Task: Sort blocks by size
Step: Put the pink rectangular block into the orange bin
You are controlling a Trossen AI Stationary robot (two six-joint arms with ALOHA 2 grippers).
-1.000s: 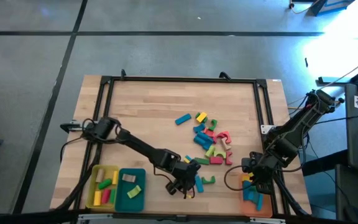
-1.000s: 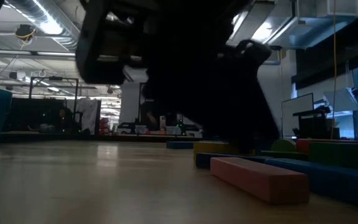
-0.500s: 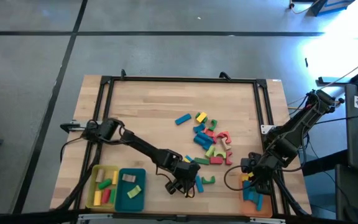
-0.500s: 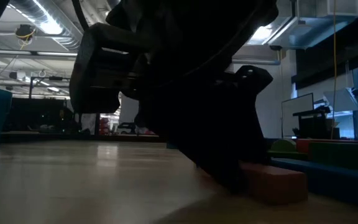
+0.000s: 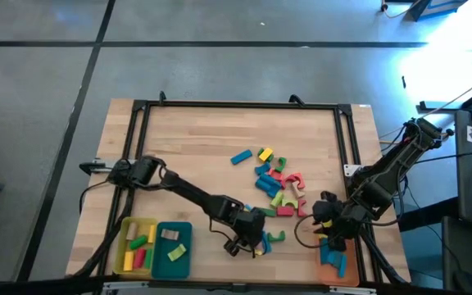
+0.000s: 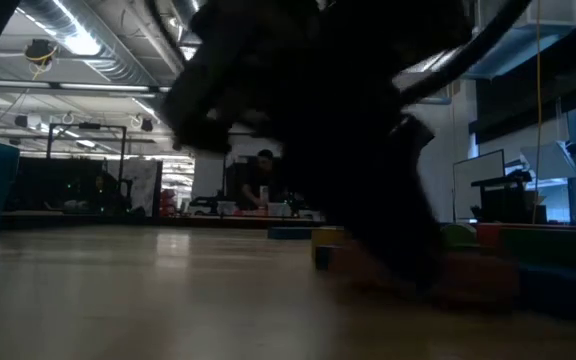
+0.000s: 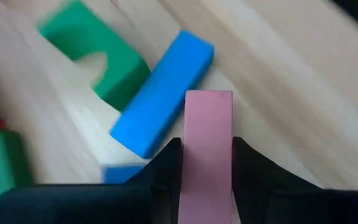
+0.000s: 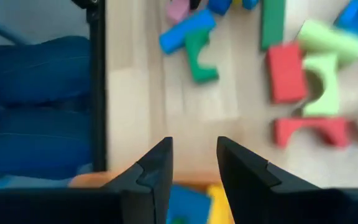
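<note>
Your left gripper [image 7: 207, 155] is pinching a pink bar [image 7: 208, 149] between its two fingers, low on the table [image 5: 187, 147] at about 6 o'clock from the main pile of blocks [image 5: 277, 184], with a blue bar [image 7: 163, 93] and a green arch [image 7: 95, 53] lying just beside the held piece. Your right gripper [image 8: 193, 158] hangs with its fingers spread and nothing between them, at the table's 4 o'clock corner over the far edge of the orange tray [image 5: 334, 266], which holds blue and yellow blocks. At 8 o'clock you have the yellow tray [image 5: 125, 254] and the teal tray [image 5: 170, 250], each holding a few blocks.
</note>
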